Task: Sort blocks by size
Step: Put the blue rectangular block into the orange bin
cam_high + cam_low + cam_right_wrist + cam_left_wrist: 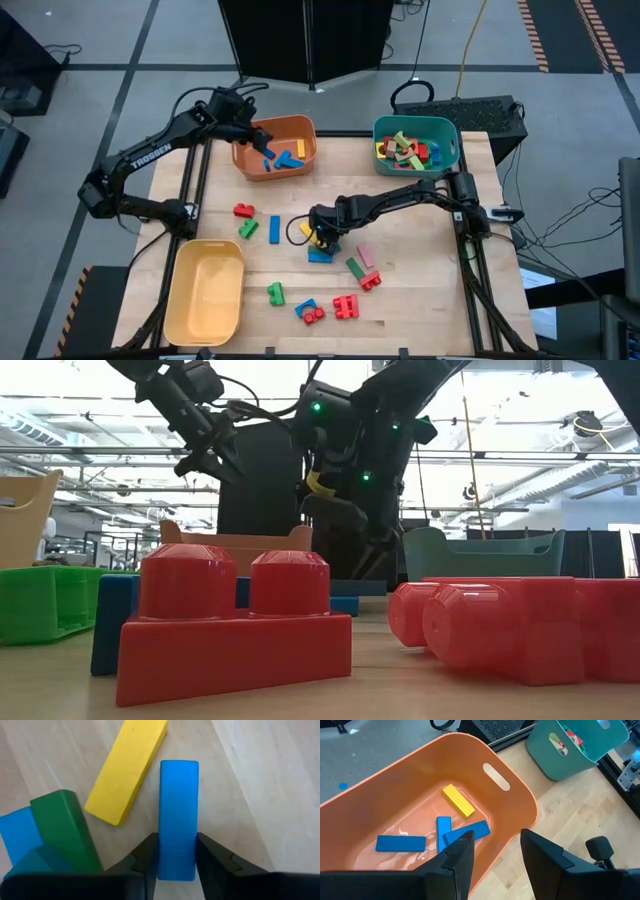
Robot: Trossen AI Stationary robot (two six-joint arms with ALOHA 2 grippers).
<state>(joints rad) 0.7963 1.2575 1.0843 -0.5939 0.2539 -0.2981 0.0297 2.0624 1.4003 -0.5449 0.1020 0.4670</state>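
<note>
Right wrist view, yellow bar (127, 770), green block (67, 830) beside blue bar (178, 815)

An orange bin (300, 131) and a teal bin (450, 135) sit at the table's (420, 290) far edge; a yellow bin (205, 290) rests near-left.

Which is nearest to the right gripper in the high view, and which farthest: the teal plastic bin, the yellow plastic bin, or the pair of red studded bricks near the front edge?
From the right gripper, at the table's middle:
1. The pair of red studded bricks, toward the front edge.
2. The yellow plastic bin, at the front left corner.
3. The teal plastic bin, at the back right corner, about as far; too close to call.
</note>
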